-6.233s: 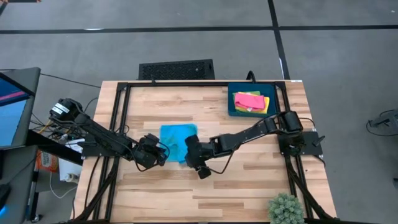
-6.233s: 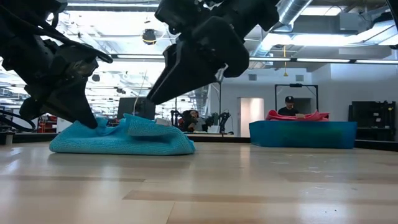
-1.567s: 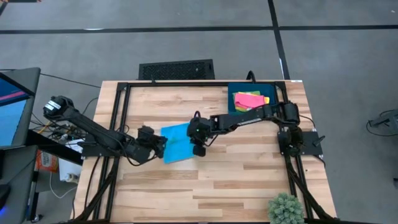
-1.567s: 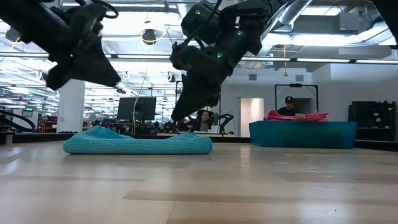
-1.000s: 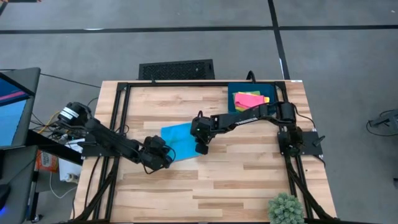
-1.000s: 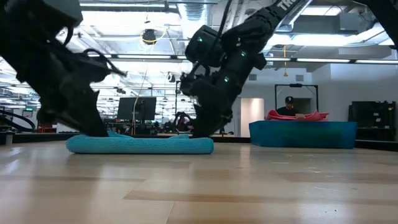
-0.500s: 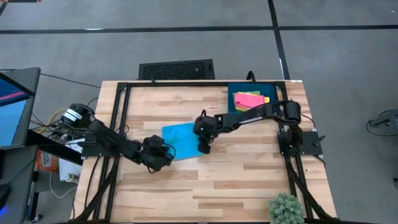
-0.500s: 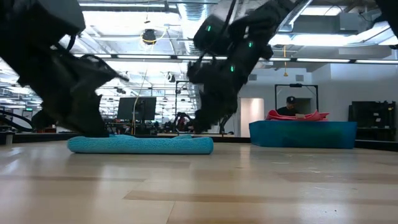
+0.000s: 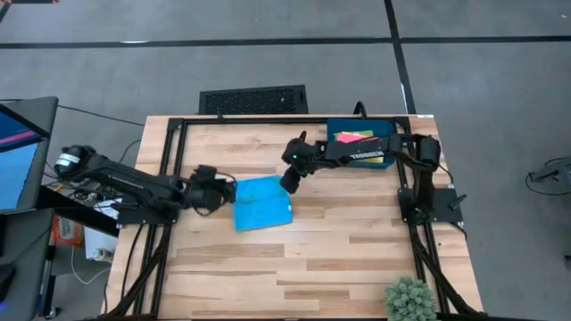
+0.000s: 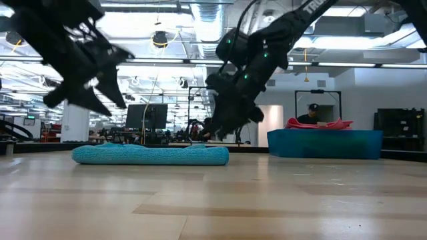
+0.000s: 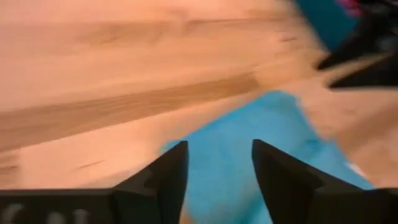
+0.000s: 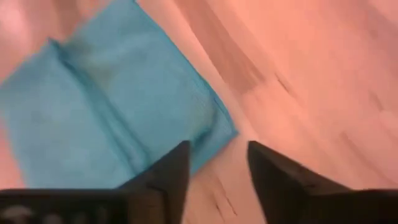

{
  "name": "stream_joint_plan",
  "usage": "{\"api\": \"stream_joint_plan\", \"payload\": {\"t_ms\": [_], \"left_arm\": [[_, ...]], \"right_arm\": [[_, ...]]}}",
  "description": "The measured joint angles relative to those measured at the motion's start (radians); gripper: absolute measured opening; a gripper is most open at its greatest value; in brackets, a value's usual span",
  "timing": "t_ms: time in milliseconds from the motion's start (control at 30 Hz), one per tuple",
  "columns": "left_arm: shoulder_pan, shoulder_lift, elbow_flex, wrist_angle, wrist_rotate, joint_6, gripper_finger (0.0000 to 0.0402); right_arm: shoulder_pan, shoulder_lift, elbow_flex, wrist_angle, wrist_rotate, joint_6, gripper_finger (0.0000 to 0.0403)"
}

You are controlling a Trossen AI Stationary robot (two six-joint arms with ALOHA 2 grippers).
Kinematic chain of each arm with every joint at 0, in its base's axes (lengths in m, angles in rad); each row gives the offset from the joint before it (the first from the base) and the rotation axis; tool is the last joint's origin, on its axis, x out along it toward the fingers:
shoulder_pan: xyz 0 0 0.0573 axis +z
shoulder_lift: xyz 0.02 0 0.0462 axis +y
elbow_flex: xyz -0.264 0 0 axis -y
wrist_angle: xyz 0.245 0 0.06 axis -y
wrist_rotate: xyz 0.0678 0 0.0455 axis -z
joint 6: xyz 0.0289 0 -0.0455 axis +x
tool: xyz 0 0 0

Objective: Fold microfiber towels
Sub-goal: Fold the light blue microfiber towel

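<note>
Wooden surface (image 9: 339, 259). Blue towel (image 9: 261, 204) lies folded flat at centre. Left gripper (image 9: 225, 191) just beside its left edge, right gripper (image 9: 289, 181) above its far right corner; both fingers apart, empty.

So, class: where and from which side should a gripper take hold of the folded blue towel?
Grip the blue towel at a corner along its edge nearest the right gripper, coming down from above. It lies flat and thin on the table, so only a pinched edge offers purchase.

Folded towel (image 9: 262, 204) lies mid-table, between both pincers; tray (image 9: 334, 154) apparently behind-right.
</note>
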Motion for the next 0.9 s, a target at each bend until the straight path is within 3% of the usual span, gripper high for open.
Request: {"api": "stream_joint_plan", "payload": {"t_ms": [133,233,433,767,900], "left_arm": [[0.136,-0.052,-0.101,0.143,0.169,0.093,0.0207],[0.193,-0.038,-0.179,0.304,0.230,0.125,0.0225],[0.253,0.001,-0.222,0.395,0.268,0.136,0.0235],[0.263,0.160,-0.221,0.515,0.317,0.148,0.0236],[0.264,0.201,-0.222,0.537,0.324,0.143,0.0220]], "right_arm": [[-0.016,0.039,-0.001,0.033,-0.007,0.049,0.0249],[-0.012,0.055,-0.001,0.063,0.002,0.056,0.0276],[0.005,0.055,0.001,0.089,0.043,0.051,0.0281],[0.027,0.129,0.005,0.147,0.060,0.062,0.0281],[0.010,0.152,0.005,0.166,0.067,0.065,0.0265]]}}
